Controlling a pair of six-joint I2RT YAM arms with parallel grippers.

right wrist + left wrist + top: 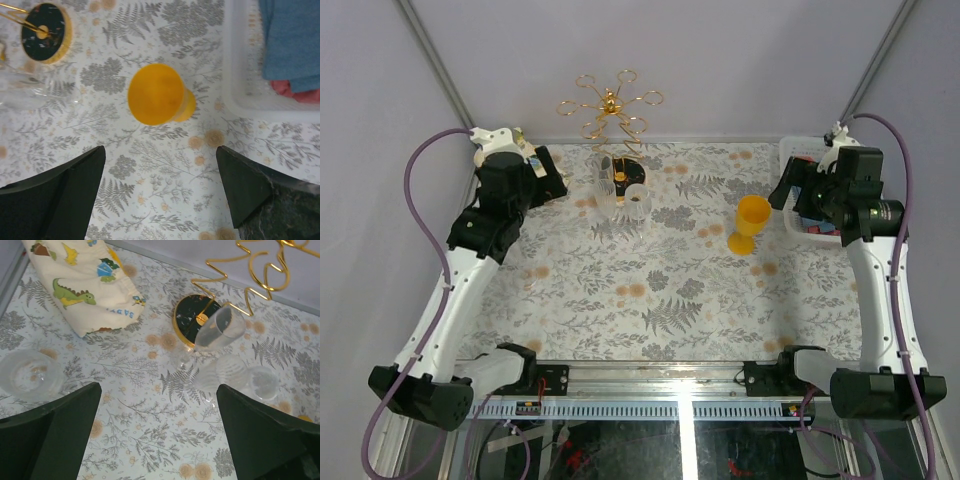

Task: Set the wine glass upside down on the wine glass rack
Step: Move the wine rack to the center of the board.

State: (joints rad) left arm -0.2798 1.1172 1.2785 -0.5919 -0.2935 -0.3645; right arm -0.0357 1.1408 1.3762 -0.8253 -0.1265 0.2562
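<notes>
The gold wire wine glass rack stands at the table's back, its round black base also in the left wrist view and the right wrist view. A clear wine glass stands beside that base, with two more clear glasses next to it. A yellow goblet stands upright right of centre, also in the right wrist view. My left gripper is open and empty, above the table short of the clear glasses. My right gripper is open and empty, near the goblet.
A rolled dinosaur-print cloth lies at the back left. Another clear glass sits left of my left gripper. A white bin holding blue and red cloths stands at the right edge.
</notes>
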